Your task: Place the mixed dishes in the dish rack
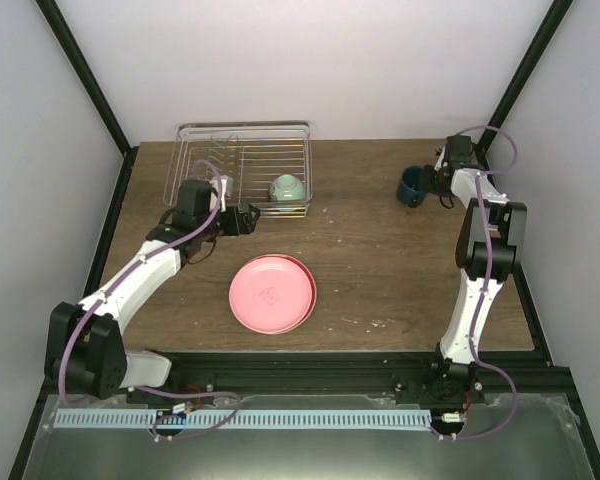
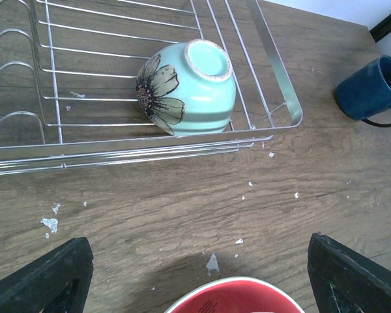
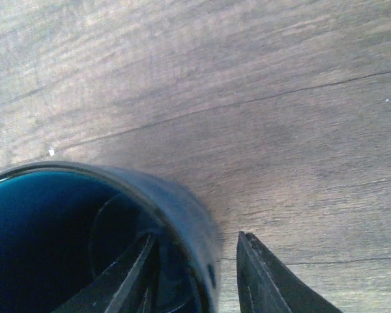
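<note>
The silver wire dish rack (image 1: pixel 205 150) stands at the back left. The mint-green bowl (image 1: pixel 287 188) lies tipped in its right front corner, and its flower print shows in the left wrist view (image 2: pixel 189 88). The pink plate (image 1: pixel 272 292) lies mid-table on top of a stack, with a pink edge (image 1: pixel 308 308) showing under it. No floral plate is visible. My left gripper (image 1: pixel 242 220) is open and empty between the rack and the plate (image 2: pixel 234 297). The dark blue cup (image 1: pixel 412 185) stands at the right. My right gripper (image 3: pixel 195 238) is closing astride the cup's wall (image 3: pixel 182 202), one finger inside and one outside.
The rack's front rail (image 2: pixel 117 153) lies just ahead of my left fingers (image 2: pixel 49 277). The blue cup also shows at the right edge of the left wrist view (image 2: pixel 370 91). Small white flecks dot the brown wooden table (image 1: pixel 380 260). Black frame posts flank the table.
</note>
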